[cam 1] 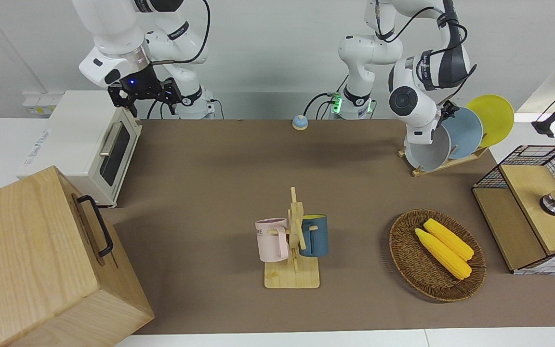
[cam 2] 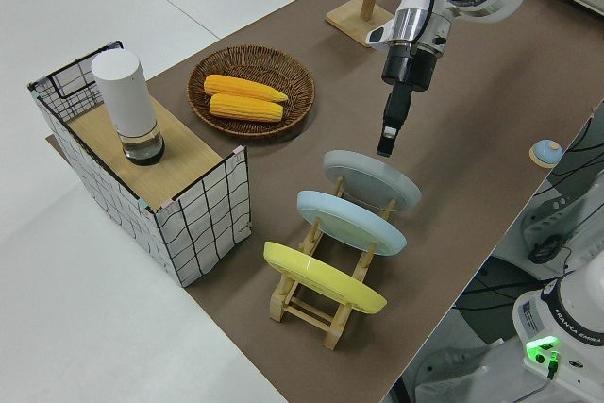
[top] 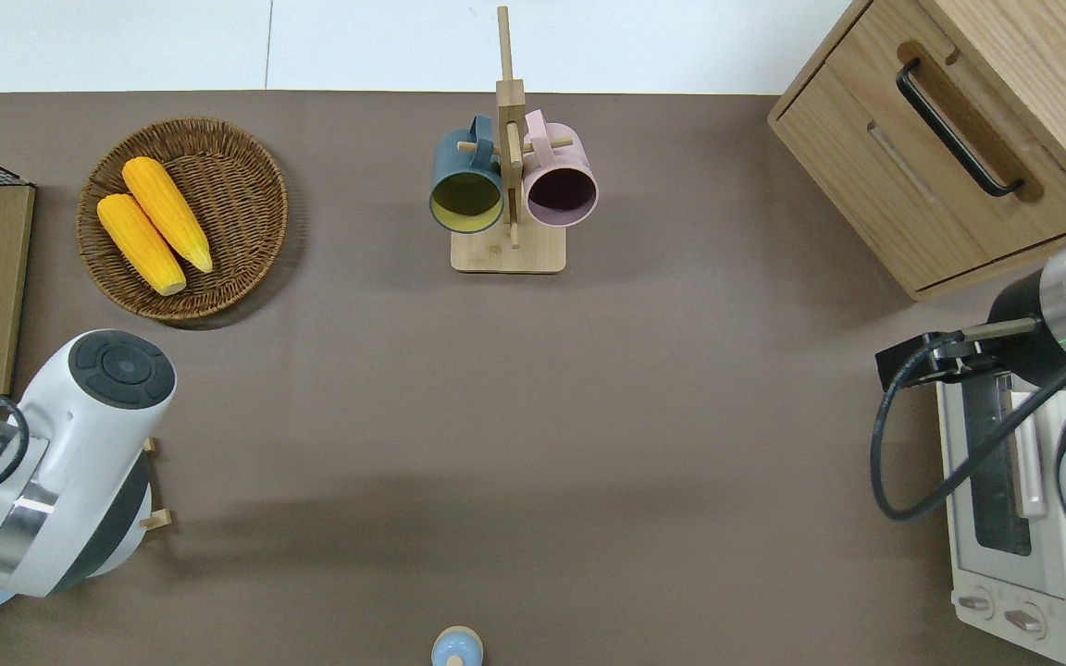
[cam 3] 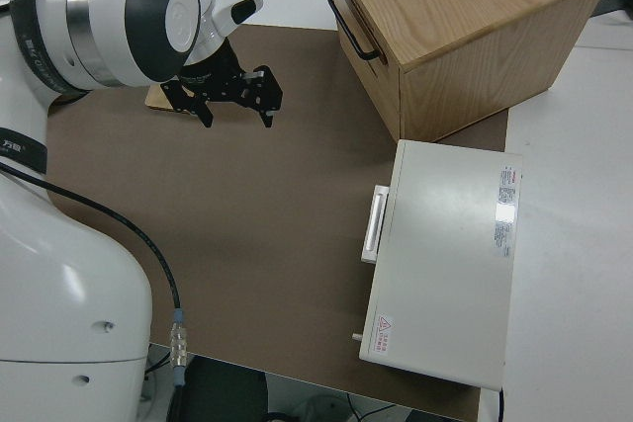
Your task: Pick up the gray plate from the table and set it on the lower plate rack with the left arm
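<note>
Already racked: gray plate stands in its slot

At the right arm's end of the brown table sit a large light-wood cabinet with a black handle and a white toaster oven. The right arm is parked, and the black right gripper has its fingers spread apart, holding nothing.

Toward the middle stands an upright wooden mug stand with a pink mug and a dark blue mug hung on its pegs. Next comes a round wicker basket holding two yellow corn cobs.

At the left arm's end, the small light-wood plate rack carries three plates on edge. The round pale gray plate leans in the end slot, the light blue plate in the middle slot, and the yellow plate in the last. The black left gripper points aslant close over the gray plate's upper rim. Its fingers stand open; whether it touches the plate cannot be made out.
</note>
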Controlling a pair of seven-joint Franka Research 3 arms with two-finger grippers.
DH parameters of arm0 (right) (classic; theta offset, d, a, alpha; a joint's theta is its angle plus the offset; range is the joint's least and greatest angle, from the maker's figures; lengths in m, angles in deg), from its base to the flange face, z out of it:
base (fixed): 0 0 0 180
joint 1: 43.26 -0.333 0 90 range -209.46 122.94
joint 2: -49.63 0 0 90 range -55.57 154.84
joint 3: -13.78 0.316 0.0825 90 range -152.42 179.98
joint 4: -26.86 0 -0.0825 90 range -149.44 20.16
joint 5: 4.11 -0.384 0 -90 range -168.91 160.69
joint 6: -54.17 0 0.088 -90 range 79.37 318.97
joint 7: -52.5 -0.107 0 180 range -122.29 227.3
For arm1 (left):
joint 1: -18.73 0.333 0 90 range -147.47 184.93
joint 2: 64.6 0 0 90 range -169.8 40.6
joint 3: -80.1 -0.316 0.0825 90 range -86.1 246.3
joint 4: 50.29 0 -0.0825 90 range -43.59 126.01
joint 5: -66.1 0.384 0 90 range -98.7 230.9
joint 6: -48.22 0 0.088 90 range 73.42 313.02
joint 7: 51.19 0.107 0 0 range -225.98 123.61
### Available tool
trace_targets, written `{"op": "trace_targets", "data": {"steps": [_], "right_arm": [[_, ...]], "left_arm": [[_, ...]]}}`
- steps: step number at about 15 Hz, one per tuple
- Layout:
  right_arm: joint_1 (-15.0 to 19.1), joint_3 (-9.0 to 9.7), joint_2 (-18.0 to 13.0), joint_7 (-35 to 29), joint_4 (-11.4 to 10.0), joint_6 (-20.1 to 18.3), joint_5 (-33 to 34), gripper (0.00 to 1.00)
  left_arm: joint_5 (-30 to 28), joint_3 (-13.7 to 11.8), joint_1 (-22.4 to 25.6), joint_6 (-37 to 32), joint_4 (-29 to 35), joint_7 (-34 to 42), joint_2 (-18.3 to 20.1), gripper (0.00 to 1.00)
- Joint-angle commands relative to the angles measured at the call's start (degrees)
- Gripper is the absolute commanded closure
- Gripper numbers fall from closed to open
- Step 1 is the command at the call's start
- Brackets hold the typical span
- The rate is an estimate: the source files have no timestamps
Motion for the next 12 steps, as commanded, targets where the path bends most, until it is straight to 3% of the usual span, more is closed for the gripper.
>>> {"op": "trace_targets", "data": {"steps": [1,8,12], "right_arm": [[1.32,1.21,-0.12,-0.68,0.41,-0.62,0.37,0.017],[1.32,1.21,-0.12,-0.68,0.41,-0.62,0.37,0.017],[1.32,1.21,-0.20,-0.68,0.41,-0.62,0.37,0.017]], "left_arm": [[-7.61,-0.85,-0.11,0.15,-5.33,10.97,0.60,0.00],[-22.11,-1.29,0.68,0.59,-17.54,15.83,-3.62,0.00],[-31.60,-1.38,0.77,0.68,-20.80,21.27,-4.50,0.00]]}}
